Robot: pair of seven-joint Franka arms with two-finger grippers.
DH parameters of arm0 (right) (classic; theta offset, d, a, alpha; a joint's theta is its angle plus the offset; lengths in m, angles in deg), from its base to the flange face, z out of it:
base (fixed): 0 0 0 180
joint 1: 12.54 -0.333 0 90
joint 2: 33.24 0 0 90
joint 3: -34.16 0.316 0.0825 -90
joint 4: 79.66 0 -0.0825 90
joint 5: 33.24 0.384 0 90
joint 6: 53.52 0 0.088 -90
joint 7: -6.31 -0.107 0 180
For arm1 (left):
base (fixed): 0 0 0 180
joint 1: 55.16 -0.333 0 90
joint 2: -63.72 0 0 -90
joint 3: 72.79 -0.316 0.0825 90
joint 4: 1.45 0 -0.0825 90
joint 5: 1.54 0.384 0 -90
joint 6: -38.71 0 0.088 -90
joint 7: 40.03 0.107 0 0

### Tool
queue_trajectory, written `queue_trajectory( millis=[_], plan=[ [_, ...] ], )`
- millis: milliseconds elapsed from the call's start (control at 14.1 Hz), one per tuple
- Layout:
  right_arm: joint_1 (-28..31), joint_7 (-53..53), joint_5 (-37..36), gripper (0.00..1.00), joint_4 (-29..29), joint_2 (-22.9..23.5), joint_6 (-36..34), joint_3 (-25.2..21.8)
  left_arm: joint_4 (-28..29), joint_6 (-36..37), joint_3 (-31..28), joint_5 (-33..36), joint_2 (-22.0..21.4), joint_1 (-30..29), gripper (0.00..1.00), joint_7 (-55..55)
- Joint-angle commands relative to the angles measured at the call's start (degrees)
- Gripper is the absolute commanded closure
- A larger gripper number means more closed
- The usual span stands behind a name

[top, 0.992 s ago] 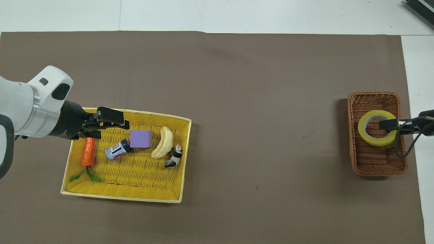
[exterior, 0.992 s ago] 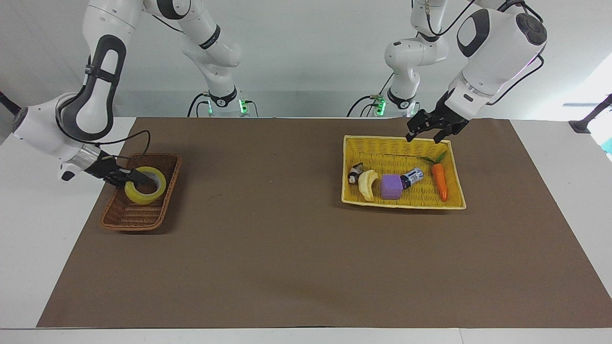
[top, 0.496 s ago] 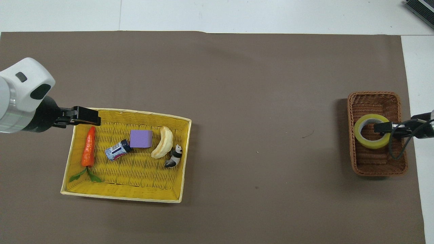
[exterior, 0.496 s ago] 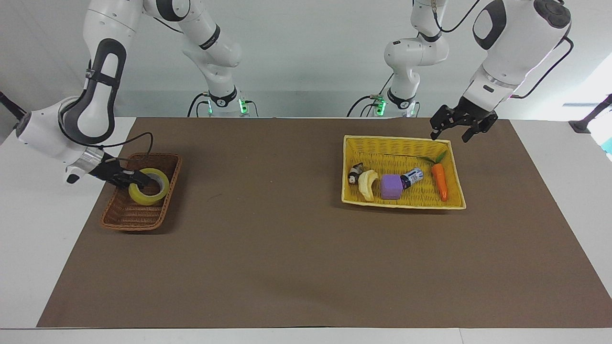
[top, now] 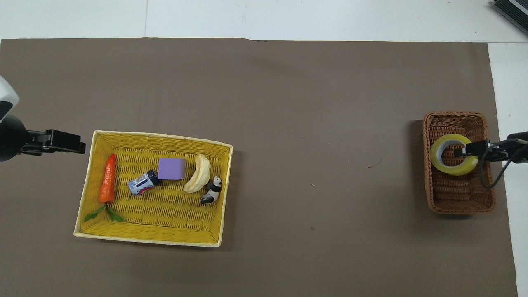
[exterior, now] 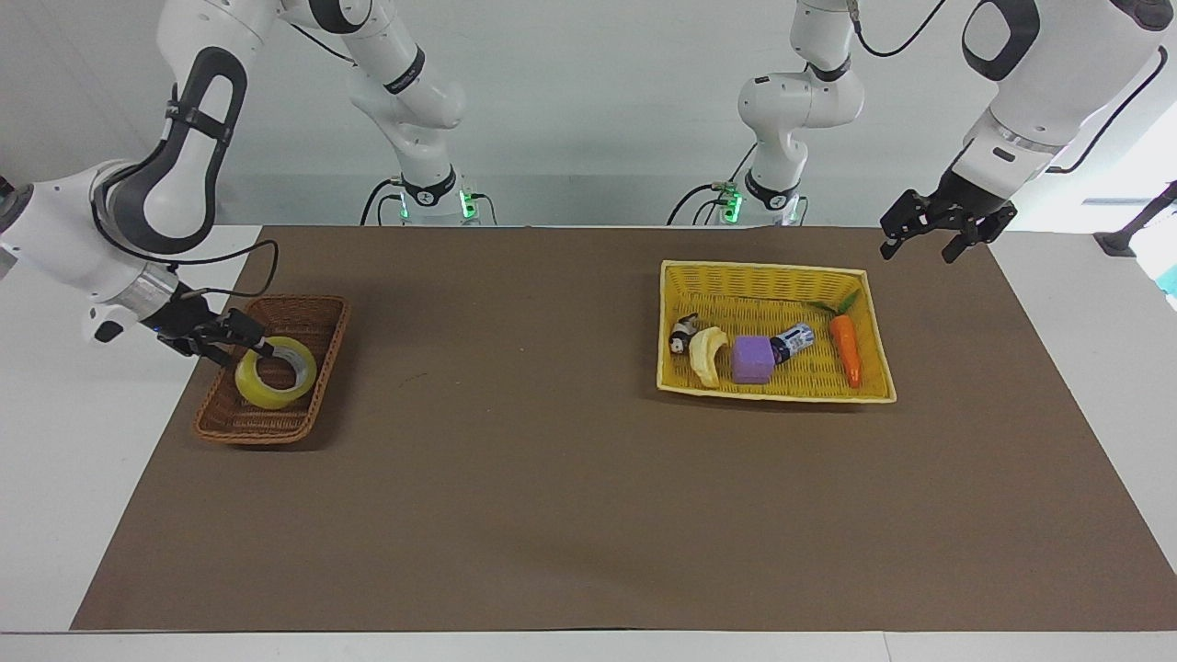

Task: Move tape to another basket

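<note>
The translucent yellow tape roll lies tilted in the dark brown wicker basket, middle left of the facing view. My right gripper is at its rim; those fingers are open and do not grip it. I judge this the placing step; next I must lift clear. My left gripper, upper right, is moving away from the yellow basket with fingers spread and empty.

The tape lies tilted in the brown basket at the right arm's end of the tabletop. The right hand sits at the tape's rim. The left hand, fingers spread, is moving away from the yellow basket.
</note>
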Motion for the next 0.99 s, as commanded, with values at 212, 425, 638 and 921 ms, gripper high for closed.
queue_trajectory(
  millis=[212,425,638,921],
  plan=[
    [-2.90,-5.64,-3.64,0.00,-0.25,-4.85,-0.53,0.52,-5.33,4.36,-4.20,4.44,0.05,5.18,0.00,0.93],
    [-6.58,-12.40,-7.92,0.00,-0.25,-6.96,1.49,0.52,-11.99,11.72,-4.29,4.35,3.82,4.65,0.00,1.54],
    [-12.90,-24.43,-12.68,0.00,-0.08,-10.12,0.89,0.52,-12.81,11.14,-4.20,5.40,4.10,5.61,0.00,4.42],
    [-16.70,-34.03,-13.48,0.00,-0.34,-13.64,-3.32,0.78,-8.16,6.92,-4.12,5.85,2.79,5.62,0.00,7.70]
  ],
)
